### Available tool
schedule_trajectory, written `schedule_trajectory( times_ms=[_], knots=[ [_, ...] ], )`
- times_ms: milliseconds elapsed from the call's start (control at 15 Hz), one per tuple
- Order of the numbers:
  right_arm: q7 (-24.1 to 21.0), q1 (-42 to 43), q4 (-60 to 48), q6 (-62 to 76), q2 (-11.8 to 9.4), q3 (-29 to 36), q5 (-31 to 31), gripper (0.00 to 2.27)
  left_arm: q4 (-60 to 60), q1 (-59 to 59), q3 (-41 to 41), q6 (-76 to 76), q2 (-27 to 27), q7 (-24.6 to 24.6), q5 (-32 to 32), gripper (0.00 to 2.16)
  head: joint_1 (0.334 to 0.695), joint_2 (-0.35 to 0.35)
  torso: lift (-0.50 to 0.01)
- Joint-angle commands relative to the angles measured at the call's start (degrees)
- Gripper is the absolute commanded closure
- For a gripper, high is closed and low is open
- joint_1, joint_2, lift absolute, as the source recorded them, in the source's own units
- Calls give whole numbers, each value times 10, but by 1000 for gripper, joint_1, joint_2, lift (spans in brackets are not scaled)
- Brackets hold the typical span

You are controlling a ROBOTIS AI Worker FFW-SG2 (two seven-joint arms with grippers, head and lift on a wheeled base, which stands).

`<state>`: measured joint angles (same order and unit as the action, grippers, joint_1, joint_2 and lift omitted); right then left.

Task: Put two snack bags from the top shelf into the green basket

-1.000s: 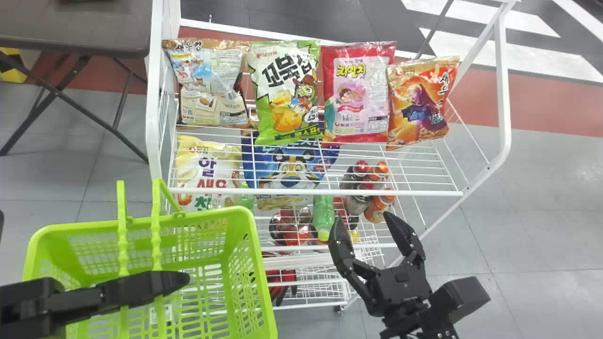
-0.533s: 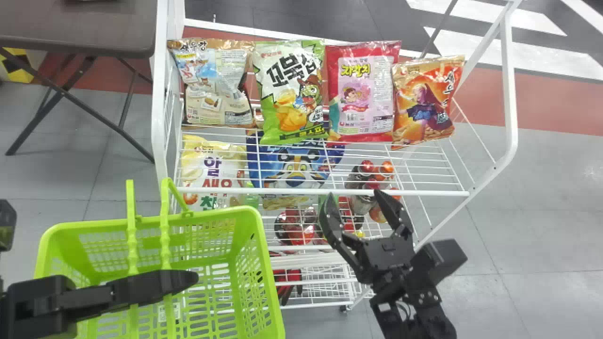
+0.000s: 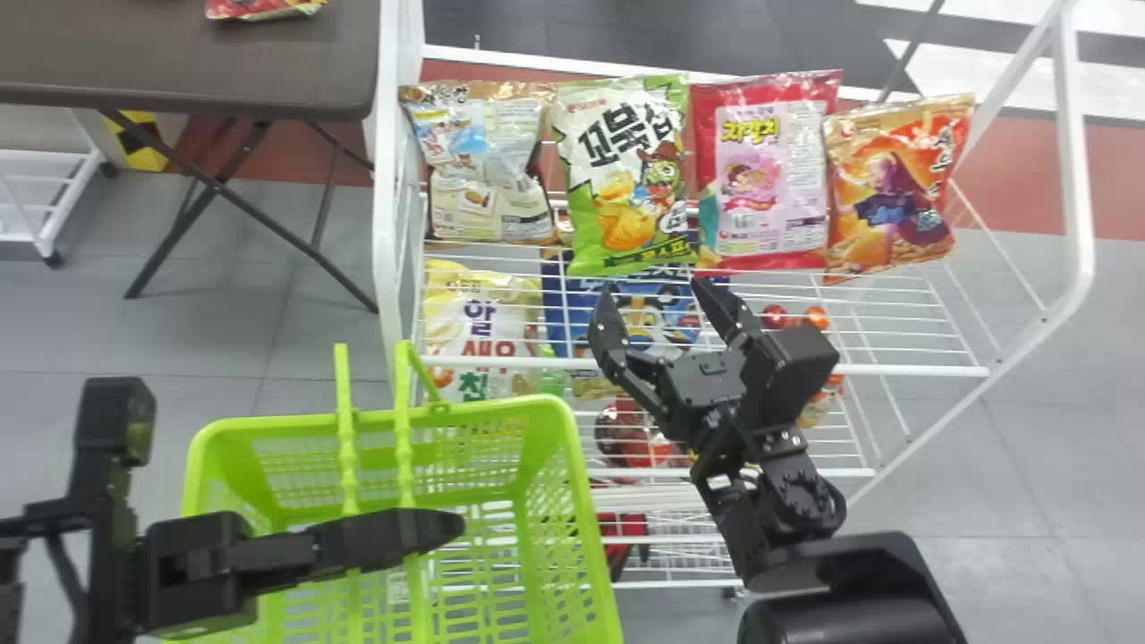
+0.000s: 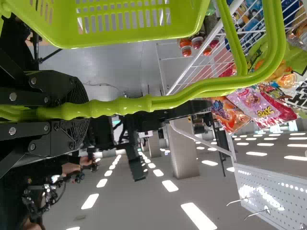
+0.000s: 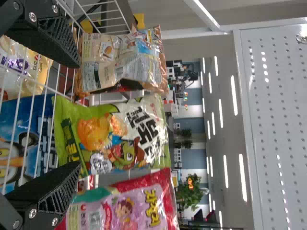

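Right gripper (image 3: 654, 291) spread wide, nothing held, just near of the green bag (image 3: 617, 201) | left gripper (image 3: 447, 528) closed on the handles (image 3: 405, 456) of the green basket (image 3: 510, 406), near left | top shelf (image 3: 930, 369), left to right: tan bag (image 3: 487, 170), green bag, pink-red bag (image 3: 769, 183), orange bag (image 3: 894, 197)

Free room above shelf's front rail (image 3: 894, 368)

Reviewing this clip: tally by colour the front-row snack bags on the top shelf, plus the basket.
Green: 2 (green bag, basket)
Red: 1 (red bag)
Orange: 1 (orange bag)
Tan: 1 (tan bag)
Total: 5
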<state>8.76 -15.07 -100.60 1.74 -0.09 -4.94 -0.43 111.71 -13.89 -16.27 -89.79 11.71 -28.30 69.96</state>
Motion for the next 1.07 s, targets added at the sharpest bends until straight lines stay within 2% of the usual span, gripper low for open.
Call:
schedule_trajectory(
  times_ms=[0, 267, 733, 1000],
  knots=[
    [-11, 53, 41, -13, 1, -31, 11, 76, 1, 0, 0, -2, 2, -1, 0, 2142, 695, -100, -1],
    [-35, 145, 133, -24, 1, -77, 19, 76, 3, 0, 2, -2, 3, 0, 4, 2142, 695, -44, -1],
    [-52, 276, 289, -1, 1, -135, 24, 76, 1, 1, 1, -2, 3, 1, 4, 2142, 695, 43, -1],
    [-53, 327, 349, 9, 1, -135, 32, 76, -20, 29, 25, -2, 10, 3, 4, 2142, 695, 45, -1]
  ],
)
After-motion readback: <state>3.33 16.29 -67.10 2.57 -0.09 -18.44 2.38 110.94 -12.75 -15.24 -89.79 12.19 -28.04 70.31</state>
